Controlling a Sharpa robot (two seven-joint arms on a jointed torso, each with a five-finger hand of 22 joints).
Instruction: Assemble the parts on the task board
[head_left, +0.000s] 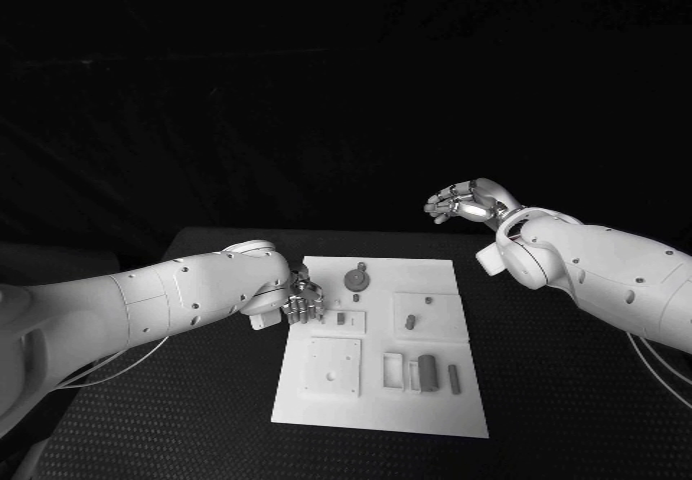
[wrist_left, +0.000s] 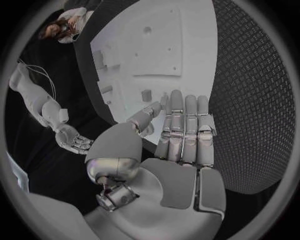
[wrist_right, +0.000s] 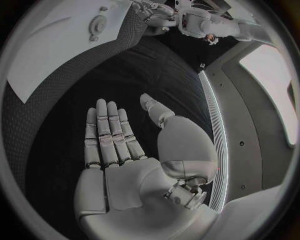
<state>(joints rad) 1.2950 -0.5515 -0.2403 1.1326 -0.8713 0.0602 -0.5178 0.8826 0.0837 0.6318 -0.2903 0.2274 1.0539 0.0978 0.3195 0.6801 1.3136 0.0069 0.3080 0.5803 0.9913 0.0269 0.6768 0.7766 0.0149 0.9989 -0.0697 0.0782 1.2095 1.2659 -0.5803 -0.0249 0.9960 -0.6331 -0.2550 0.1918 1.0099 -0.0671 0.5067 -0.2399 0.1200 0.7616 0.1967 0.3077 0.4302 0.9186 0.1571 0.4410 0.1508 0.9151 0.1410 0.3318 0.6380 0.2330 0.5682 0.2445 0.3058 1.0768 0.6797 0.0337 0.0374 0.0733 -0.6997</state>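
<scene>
The white task board (head_left: 382, 345) lies in the middle of the table. On it are a round part with a stem (head_left: 358, 279) near the far edge, a small piece (head_left: 410, 322) in a square recess, and upright blocks (head_left: 427, 371) near the middle. My left hand (head_left: 299, 300) hovers at the board's left edge, fingers (wrist_left: 184, 127) closed on a small part. My right hand (head_left: 464, 203) is raised beyond the board's far right corner, palm flat (wrist_right: 119, 145) and empty. The board (wrist_right: 56, 45) and the round part (wrist_right: 98, 23) lie ahead of it.
A raised square plate (head_left: 335, 365) sits on the board's near left. The black textured table (head_left: 173, 420) surrounds the board. Cables hang under my left arm (head_left: 101, 370) and right arm (head_left: 656, 365).
</scene>
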